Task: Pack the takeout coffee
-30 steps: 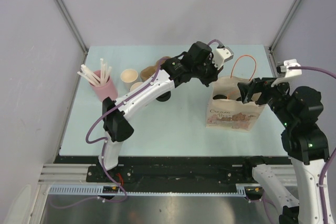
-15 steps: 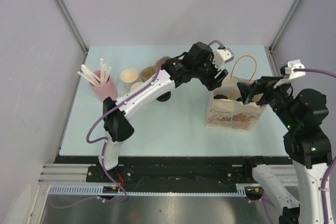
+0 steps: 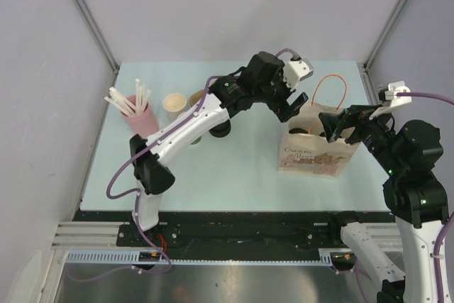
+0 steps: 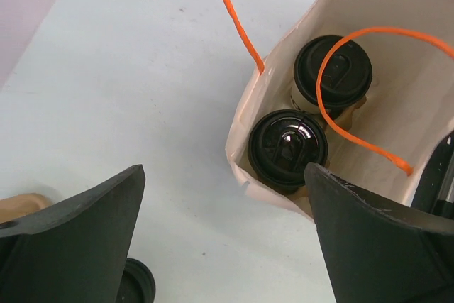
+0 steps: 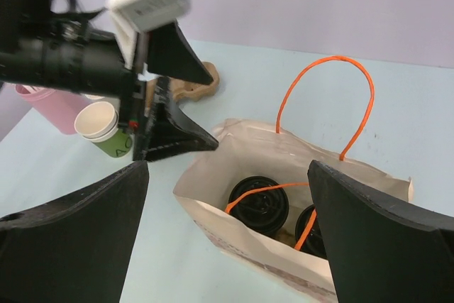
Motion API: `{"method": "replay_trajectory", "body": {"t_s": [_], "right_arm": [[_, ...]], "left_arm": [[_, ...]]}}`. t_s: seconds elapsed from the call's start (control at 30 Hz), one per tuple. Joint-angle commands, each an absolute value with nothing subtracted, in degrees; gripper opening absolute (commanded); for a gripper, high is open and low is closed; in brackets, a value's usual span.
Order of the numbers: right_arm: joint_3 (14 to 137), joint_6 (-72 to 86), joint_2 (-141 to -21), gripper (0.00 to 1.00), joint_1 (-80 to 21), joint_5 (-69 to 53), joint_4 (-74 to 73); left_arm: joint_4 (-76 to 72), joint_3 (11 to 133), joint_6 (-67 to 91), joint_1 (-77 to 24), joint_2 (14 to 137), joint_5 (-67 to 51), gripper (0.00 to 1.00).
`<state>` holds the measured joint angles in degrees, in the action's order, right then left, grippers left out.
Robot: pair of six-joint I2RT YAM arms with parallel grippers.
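- Far left on the desk [image 3: 234,175] I see a pink cup [image 3: 142,117] of white straws.
- Just right of it stand open paper cups [image 3: 174,103], partly under my left arm.
- A loose black lid [image 4: 135,285] lies flat on the desk near them.
- My left jaws are spread wide with nothing between them, and hang above the left end of the bag [image 3: 316,152].
- The bag stands upright and open, with orange handles [image 3: 330,86] arching over its mouth.
- Both coffees sit upright inside, black lids on. The first cup [image 4: 287,148] is at the end nearest my left jaws, and the second cup [image 4: 333,72] is right beside it.
- My right jaws are also spread wide and empty, over the bag's right end.
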<state>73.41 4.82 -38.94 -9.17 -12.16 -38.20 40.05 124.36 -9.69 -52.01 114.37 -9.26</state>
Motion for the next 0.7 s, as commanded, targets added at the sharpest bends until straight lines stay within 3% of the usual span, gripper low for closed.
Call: {"method": "replay_trajectory", "body": {"t_s": [0.0,0.3,0.43,0.53,0.63,0.67], "right_arm": [[75.2,6.2,-38.8,1.0,-9.4,-13.0,-37.4],[75.2,10.2,-39.8,0.99,-9.4,-13.8,-37.8],[75.2,13.3,-41.2,0.93,-9.6,-13.3,-38.6],[75.1,15.9,-42.9,0.89,-10.2,-13.4,-39.1],[74.8,18.1,-44.4,0.85,-12.6,-13.4,-40.2],[74.4,18.2,-44.6,0.84,-13.6,-13.4,-40.1]], "left_arm": [[38.8,125.4,-13.9,-51.9,107.3,-7.7,1.0],[39.1,112.6,-16.3,-49.2,94.2,2.3,1.0],[39.1,103.2,-15.7,-40.4,84.8,5.0,0.99],[39.0,95.8,-14.7,-31.3,81.1,4.1,0.94],[38.9,88.7,-15.5,-21.3,77.5,-1.0,0.83],[38.8,85.9,-16.4,-19.2,76.5,-1.9,0.76]]}}
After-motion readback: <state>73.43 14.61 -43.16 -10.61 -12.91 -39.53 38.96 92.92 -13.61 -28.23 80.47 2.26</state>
